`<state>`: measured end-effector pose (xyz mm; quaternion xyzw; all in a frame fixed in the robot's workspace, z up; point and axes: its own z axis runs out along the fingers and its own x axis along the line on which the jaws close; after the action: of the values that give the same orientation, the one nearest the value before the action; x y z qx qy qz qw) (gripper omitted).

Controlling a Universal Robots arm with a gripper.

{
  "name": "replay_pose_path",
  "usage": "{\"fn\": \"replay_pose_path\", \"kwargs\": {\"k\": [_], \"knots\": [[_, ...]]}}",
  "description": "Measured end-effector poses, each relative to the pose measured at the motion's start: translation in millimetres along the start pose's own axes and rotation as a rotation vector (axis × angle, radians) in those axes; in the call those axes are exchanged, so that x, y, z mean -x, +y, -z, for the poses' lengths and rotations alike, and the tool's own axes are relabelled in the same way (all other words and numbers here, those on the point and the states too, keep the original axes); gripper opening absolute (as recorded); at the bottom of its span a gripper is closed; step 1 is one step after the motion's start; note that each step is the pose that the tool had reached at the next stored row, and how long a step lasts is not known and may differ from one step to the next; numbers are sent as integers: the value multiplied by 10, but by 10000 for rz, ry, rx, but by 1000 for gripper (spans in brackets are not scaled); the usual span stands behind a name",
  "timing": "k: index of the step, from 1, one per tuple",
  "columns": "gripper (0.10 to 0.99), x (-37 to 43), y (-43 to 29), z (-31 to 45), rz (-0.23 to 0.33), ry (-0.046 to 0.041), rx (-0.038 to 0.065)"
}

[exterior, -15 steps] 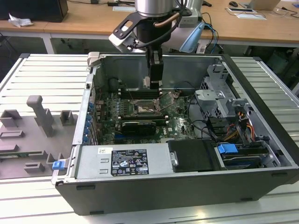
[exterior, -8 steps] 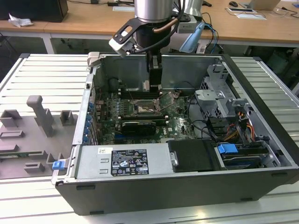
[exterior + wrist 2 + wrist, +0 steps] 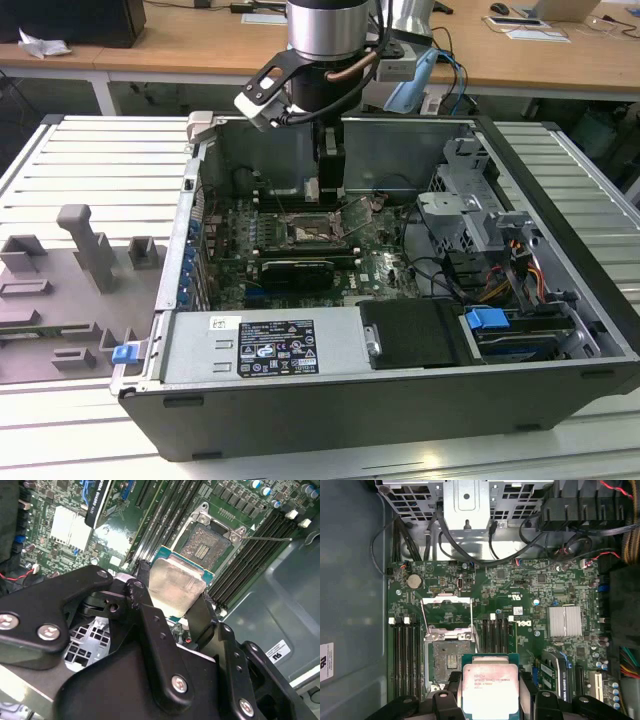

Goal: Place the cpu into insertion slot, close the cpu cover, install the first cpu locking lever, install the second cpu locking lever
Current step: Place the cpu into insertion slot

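In both wrist views my gripper (image 3: pixel 490 702) (image 3: pixel 172 595) is shut on the cpu (image 3: pixel 490 685) (image 3: pixel 176 582), a flat square chip with a silver top face, one black finger (image 3: pixel 142 587) against each of two opposite edges. The chip hangs above the green board, right beside the insertion slot (image 3: pixel 449 657) (image 3: pixel 207 542), whose dark centre lies bare. The cpu cover (image 3: pixel 446 612) is swung back open on the slot's far side. A thin lever wire (image 3: pixel 270 538) stands out sideways. In the exterior view the gripper (image 3: pixel 322 190) is inside the open computer case, just above the slot (image 3: pixel 310 233).
Long black memory slots (image 3: pixel 495 635) flank the socket on both sides. A silver heat sink (image 3: pixel 564 621) and a black card (image 3: pixel 555 667) sit nearby. The drive cage (image 3: pixel 465 205), cables (image 3: pixel 470 550) and case walls (image 3: pixel 200 200) close in the space.
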<state>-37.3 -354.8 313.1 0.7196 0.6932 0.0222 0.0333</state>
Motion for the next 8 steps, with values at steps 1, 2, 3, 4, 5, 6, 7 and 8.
{"fn": "replay_pose_path", "kwargs": {"k": [1,2,3,4,5,6,7,8], "knots": [[541,-3,0,-13,1,0,0],[541,-5,-1,-26,2,-1,-1],[541,-7,-4,-49,1,-1,-1],[541,-9,-6,-77,1,-2,-1],[541,-11,-8,-99,0,-2,-1],[541,-11,-9,-111,1,-5,-1],[541,-11,-10,-120,1,-7,-1],[541,-11,-10,-131,2,-10,-1]]}}
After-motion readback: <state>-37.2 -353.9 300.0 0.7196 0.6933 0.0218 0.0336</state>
